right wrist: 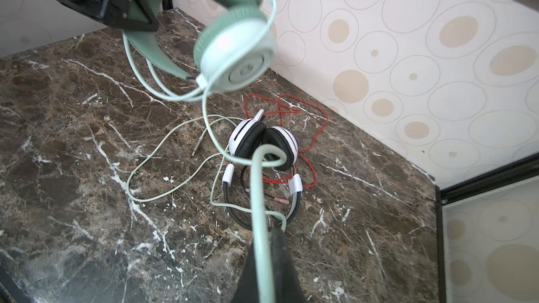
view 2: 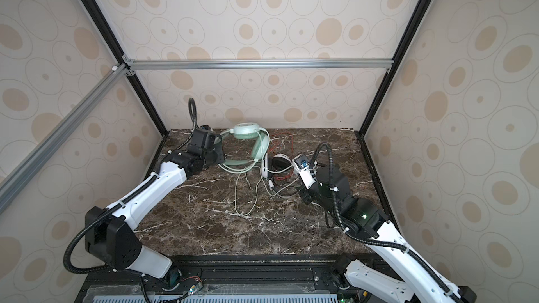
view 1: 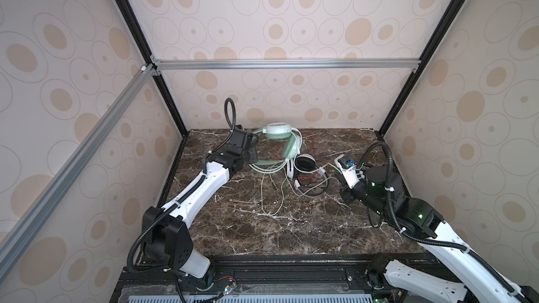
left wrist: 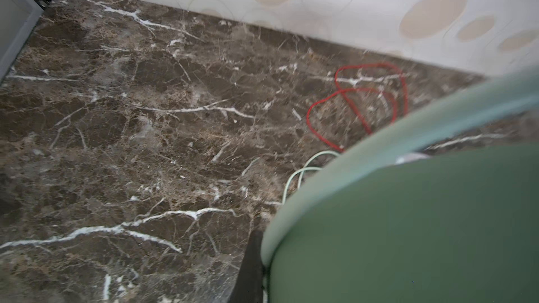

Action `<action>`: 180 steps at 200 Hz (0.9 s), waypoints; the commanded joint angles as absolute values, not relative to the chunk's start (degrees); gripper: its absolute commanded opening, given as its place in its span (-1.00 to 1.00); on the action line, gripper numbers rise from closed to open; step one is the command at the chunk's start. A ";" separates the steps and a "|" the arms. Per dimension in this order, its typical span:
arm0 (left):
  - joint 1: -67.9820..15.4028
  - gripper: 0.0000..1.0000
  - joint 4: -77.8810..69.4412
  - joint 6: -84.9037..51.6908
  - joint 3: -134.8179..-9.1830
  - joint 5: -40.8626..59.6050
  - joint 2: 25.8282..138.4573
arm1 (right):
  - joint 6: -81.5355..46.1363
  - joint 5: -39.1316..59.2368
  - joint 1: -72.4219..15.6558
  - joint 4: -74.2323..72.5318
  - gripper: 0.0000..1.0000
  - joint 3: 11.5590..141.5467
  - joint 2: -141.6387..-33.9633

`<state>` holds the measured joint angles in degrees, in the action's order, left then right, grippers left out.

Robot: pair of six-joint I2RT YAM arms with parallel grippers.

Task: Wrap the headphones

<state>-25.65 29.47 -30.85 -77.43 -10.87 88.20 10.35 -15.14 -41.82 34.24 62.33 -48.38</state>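
Both top views overlook the table point(view 1: 291, 228); wrist views close.

One headset point(view 1: 277, 132) hangs above the counter point(view 1: 262, 228) by the middle of its back edge. The other headset point(view 1: 304, 165) lies just right of it, nearer the front. The first cable point(right wrist: 258, 199) loops forward toward the counter's centre; the second cable point(left wrist: 309, 119) lies behind the other headset.

mint-green headset point(right wrist: 236, 59) hangs raised, pale green cable point(right wrist: 145, 167) trailing; white-and-black headset point(right wrist: 262, 144) lies below it, red cable point(right wrist: 318, 129) looped beside.
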 commanded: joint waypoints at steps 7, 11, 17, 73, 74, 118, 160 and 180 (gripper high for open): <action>-28.90 -1.00 33.19 -27.65 -83.30 -18.59 91.39 | 16.75 -16.47 -45.76 40.53 -1.00 65.33 -48.70; -29.07 -1.00 33.76 -27.40 -83.68 -18.83 92.19 | 17.18 -16.32 -46.40 40.74 -1.00 65.66 -48.75; -29.35 -1.00 34.77 -26.77 -84.47 -18.70 93.46 | 17.91 -15.96 -47.32 40.94 -1.00 65.97 -48.86; -31.53 -1.00 36.76 -24.05 -86.21 -21.37 96.37 | 20.67 -10.41 -52.02 43.95 -1.00 73.22 -53.57; -31.58 -1.00 36.75 -24.02 -86.26 -21.41 96.35 | 20.71 -10.48 -52.03 44.03 -1.00 73.35 -53.68; -34.47 -1.00 35.48 -17.39 -85.20 -19.97 94.84 | 22.65 -25.85 -52.02 44.98 -1.00 79.44 -61.01; -37.51 -1.00 35.47 -13.99 -85.03 -17.32 93.55 | 25.91 -33.59 -49.88 44.34 -1.00 83.77 -67.43; -38.27 -1.00 34.88 -12.44 -84.32 -15.16 92.12 | 25.94 -32.51 -47.11 43.89 -1.00 84.38 -68.77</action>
